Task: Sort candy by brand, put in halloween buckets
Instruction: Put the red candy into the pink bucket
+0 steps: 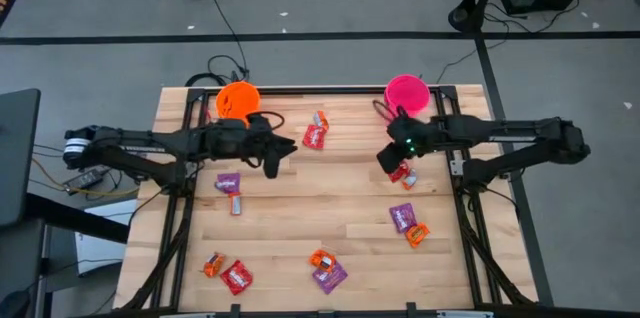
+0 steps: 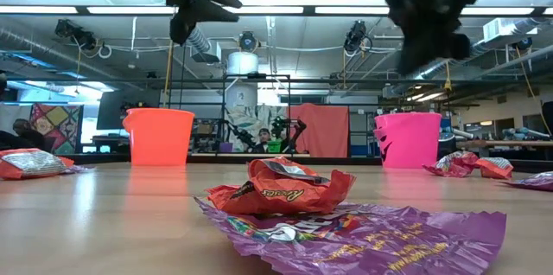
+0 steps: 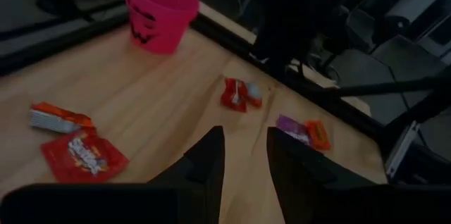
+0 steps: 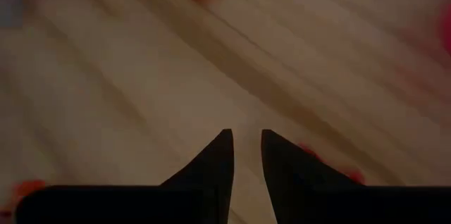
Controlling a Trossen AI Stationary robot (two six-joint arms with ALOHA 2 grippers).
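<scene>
Claws both hang empty, fingers slightly parted: left claw beside the orange bucket, right claw near the pink bucket. Candy lies scattered over the tabletop; about twelve wrappers, likely light, crinkly, slippery, best pinched by an edge. Two buckets.

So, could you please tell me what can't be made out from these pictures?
- Inside of the orange bucket and pink bucket: too small from above; walls hide it in the low view.
- Candy under the right gripper: partly covered in the high view.
- Right wrist view: table blurred, wrappers unreadable.
- Left gripper: holds nothing, fingers apart.
</scene>
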